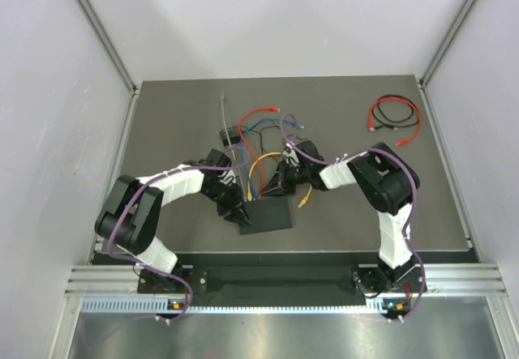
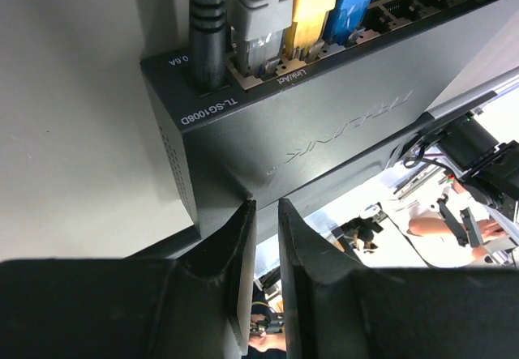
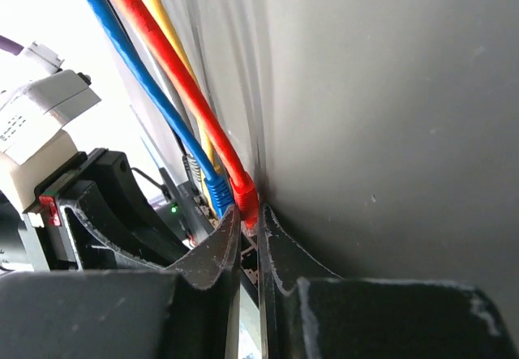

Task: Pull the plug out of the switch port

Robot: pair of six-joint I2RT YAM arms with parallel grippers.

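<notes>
**Grey table, one red plug: how I'd have pulled it**

Dark grey table (image 1: 365,197) inside plain white walls was the whole setup. The switch (image 1: 268,215) lay near the middle of it, toward the robot's side, with its cables fanning away to the far side.

The right gripper (image 3: 250,213) had its jaws nearly together, clamped on the red plug (image 3: 246,201). The blue plug (image 3: 217,187) sat just beside it on the left. I couldn't see the plug's nose, so no idea if it was fully seated in its port.

The left gripper (image 2: 263,209) was down at the switch's near corner with a narrow gap between its jaws. Couldn't tell if it was pinching that corner or just bracing against it.

My take on doing this step well:
- Keep the left side firm on the box. It looked light, and I reckon it would just slide along with the pull otherwise.
- Pull straight back along the line of the port, with no twisting or levering.
- These plugs usually have a latch tab, which probably needed squeezing first. I couldn't see whether the jaws covered it.
- Watch the blue cable. The grip looked close enough to drag it too.
- Go slow, so a sudden release doesn't whip the cable around.
</notes>
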